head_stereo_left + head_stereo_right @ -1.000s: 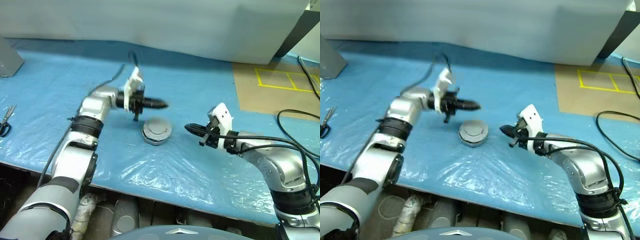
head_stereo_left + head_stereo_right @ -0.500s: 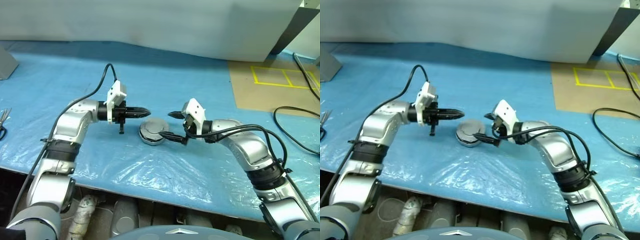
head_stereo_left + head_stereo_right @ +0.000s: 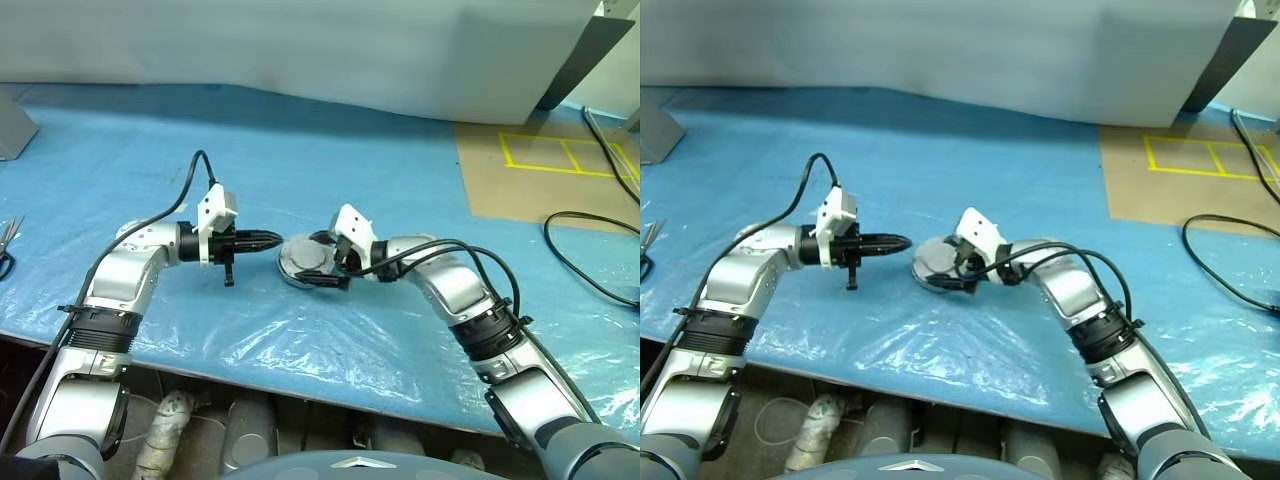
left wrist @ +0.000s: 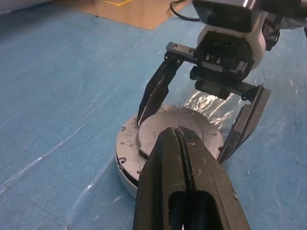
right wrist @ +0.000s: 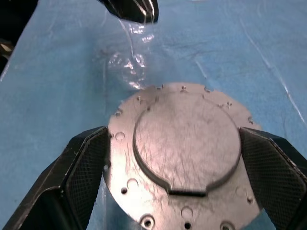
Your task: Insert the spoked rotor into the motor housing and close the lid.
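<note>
As you scan from the left edge of the left eye view, you first meet a pair of scissors [image 3: 8, 250] lying on the blue plastic sheet [image 3: 300, 160] that covers the surface. Next you find the left end effector [image 3: 272, 239] a little left of centre, its black fingers [image 4: 180, 158] pressed together with nothing between them, pointing level toward the middle of the frame. Its tips stop just beside the left rim of the motor housing [image 3: 305, 264] and you cannot tell whether they touch it.

At the centre of the frame you see the motor housing sitting flat on the sheet. It is a shallow round silver part, and a flat silver lid [image 5: 187, 143] with a raised round middle and small holes around its rim covers the top, so the coils are hidden from you.

Just right of centre you have the right end effector [image 3: 322, 262], its fingers [image 5: 81, 167] spread wide and placed one on each side of the housing. In the right wrist view both pads sit right at the rim, yet you cannot tell whether they press on it.

Toward the upper right of the frame you see a brown board [image 3: 540, 180] marked with yellow tape lines [image 3: 565, 155], and a black cable [image 3: 590, 250] loops along the right edge
</note>
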Action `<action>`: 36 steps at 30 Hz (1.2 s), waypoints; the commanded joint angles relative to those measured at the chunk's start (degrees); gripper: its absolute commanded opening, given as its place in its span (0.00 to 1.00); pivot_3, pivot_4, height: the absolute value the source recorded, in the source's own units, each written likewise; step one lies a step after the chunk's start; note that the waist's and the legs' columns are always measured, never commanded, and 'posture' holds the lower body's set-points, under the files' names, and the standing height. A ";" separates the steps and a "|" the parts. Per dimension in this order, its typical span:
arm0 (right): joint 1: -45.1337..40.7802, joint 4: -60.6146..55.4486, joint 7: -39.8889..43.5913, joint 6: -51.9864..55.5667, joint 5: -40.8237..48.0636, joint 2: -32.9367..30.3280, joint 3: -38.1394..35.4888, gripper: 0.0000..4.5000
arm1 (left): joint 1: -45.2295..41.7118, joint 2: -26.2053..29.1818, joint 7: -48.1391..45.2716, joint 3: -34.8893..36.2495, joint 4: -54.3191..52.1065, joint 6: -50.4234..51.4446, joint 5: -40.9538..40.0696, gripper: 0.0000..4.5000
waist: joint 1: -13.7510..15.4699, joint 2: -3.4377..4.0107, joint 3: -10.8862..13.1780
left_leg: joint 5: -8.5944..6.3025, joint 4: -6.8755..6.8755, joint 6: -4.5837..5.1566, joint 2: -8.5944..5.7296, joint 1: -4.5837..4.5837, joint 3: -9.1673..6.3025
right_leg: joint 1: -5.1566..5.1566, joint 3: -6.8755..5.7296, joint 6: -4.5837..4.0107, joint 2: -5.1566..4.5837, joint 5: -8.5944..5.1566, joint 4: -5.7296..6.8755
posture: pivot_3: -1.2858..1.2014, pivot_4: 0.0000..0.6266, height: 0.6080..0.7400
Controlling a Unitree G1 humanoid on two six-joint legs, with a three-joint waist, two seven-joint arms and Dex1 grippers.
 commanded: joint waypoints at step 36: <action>-0.73 -5.07 -0.77 4.26 0.16 2.28 -6.22 0.66 | -2.45 -1.79 1.87 -0.39 2.32 -1.98 0.21 0.00 | -1.07 0.00 0.00 | 0.00 -0.01 0.01 0.05 -0.02 0.03 | -0.07 0.01 -0.01 0.05 0.00 0.03 | 0.52 0.24 1.00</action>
